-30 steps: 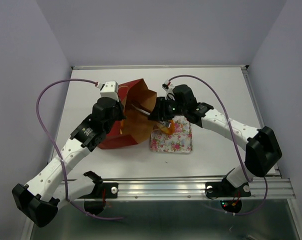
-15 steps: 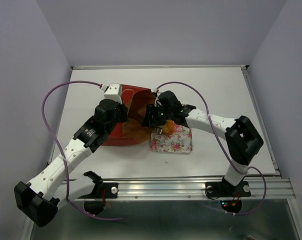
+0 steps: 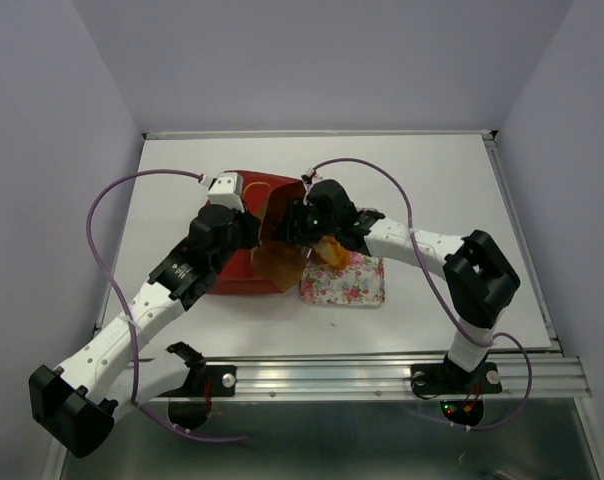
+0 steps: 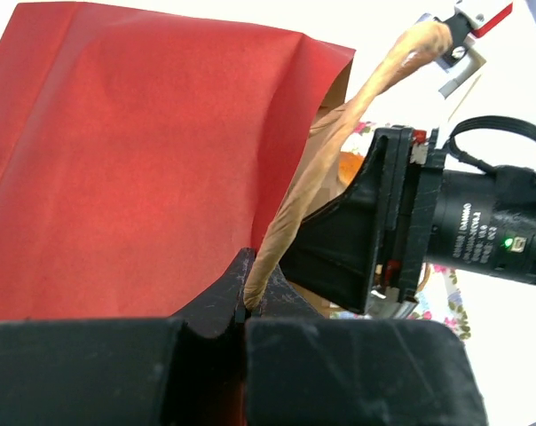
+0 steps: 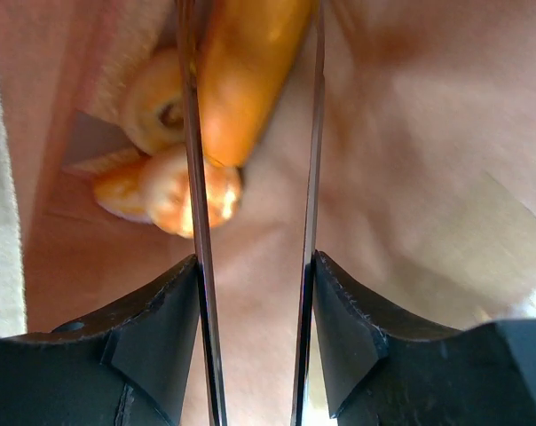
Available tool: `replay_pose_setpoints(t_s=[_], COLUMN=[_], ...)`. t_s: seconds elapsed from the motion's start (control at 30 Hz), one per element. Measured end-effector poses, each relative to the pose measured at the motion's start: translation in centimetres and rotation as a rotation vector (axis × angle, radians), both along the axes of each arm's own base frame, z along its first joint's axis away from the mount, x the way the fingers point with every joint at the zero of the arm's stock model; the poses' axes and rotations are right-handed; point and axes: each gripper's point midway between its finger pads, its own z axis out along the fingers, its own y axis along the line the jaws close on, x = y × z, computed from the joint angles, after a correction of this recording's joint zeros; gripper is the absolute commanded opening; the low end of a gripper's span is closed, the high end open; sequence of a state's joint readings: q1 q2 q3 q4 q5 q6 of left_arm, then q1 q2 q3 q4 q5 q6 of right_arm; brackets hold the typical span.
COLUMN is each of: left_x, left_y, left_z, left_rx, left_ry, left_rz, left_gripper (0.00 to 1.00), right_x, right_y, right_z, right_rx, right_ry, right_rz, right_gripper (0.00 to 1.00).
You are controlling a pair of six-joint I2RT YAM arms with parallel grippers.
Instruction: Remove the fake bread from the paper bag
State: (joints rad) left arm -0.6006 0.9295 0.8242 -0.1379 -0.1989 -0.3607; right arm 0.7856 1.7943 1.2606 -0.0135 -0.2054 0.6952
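Ref: top view, 12 o'clock = far table edge.

CHANGE: 1 s ago the right gripper (image 5: 253, 27) stood over the 11 o'clock corner of the floral tray (image 3: 354, 283). It has since swung toward 9 o'clock and is now inside the mouth of the paper bag (image 4: 135, 151). One orange pastry (image 3: 331, 250) lies on that tray corner, clear of the gripper. The bag mouth looks narrower than before, with brown lining folded toward 6 o'clock. The left gripper (image 4: 248, 308) is approx. where it was, at the bag rim.

MEANING (judgement): one pc delivered and the arm is back for the next. Task is part done; at least three pcs of fake bread (image 5: 232, 124) are visible in the bag.

END EFFECTORS: the left gripper is closed on the bag's twisted paper handle, holding the mouth up. Right gripper: jaws parted, no clamp evident.

POSITION (right wrist view): the loaf (image 5: 250, 71) sits between the two fingers toward the tips, at 12 o'clock, nearly filling the gap. Contact w/ either finger can't be confirmed. The ring pastry (image 5: 153, 111) lies just outside the 9 o'clock-side finger. The round bun (image 5: 184, 191) sits below it, partly crossing behind that finger. All rest on the brown lining.

NEXT (judgement): close on the loaf, then lift clear.
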Motion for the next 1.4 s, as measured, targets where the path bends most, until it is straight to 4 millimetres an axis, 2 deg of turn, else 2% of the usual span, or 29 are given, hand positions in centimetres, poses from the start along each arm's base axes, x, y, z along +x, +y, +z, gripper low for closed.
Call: replay_pose_setpoints(t_s=[0.13,0.4,0.57,0.7,0.83,1.17,1.4], left_x=[0.1,0.1,0.0,0.0,0.0,-0.1,-0.1], left_y=[-0.3,-0.4,-0.4,-0.4,-0.4,-0.4,-0.5], left_z=[0.5,0.8,1.0,1.0,1.1,1.1,1.1], left_rx=[-0.033,-0.052,-0.057,-0.057,-0.056,-0.058,-0.056], left_ry=[-0.016,-0.027,-0.031,-0.032,-0.033,-0.033,-0.033], left_rz=[0.000,-0.002,-0.007,-0.006,-0.004,-0.007,-0.015], left_gripper=[0.00,0.00,0.00,0.00,0.00,0.00,0.00], right_x=[0.4,0.8,1.4,1.4,1.5,1.9,2.1], right_y=[0.8,1.7,1.8,1.8,1.7,1.7,3.3], right_z=[0.5,-2.4,-3.2,-3.2,-3.2,-3.0,-2.1], right_rx=[0.035,0.026,0.009,0.008,0.003,-0.023,0.006], right_ry=[-0.013,0.026,0.018,0.015,0.015,0.004,0.005], right_rz=[-0.003,-0.006,-0.033,-0.039,-0.043,-0.076,-0.028], right_gripper=[0.56,0.56,0.57,0.58,0.63,0.65,0.67])
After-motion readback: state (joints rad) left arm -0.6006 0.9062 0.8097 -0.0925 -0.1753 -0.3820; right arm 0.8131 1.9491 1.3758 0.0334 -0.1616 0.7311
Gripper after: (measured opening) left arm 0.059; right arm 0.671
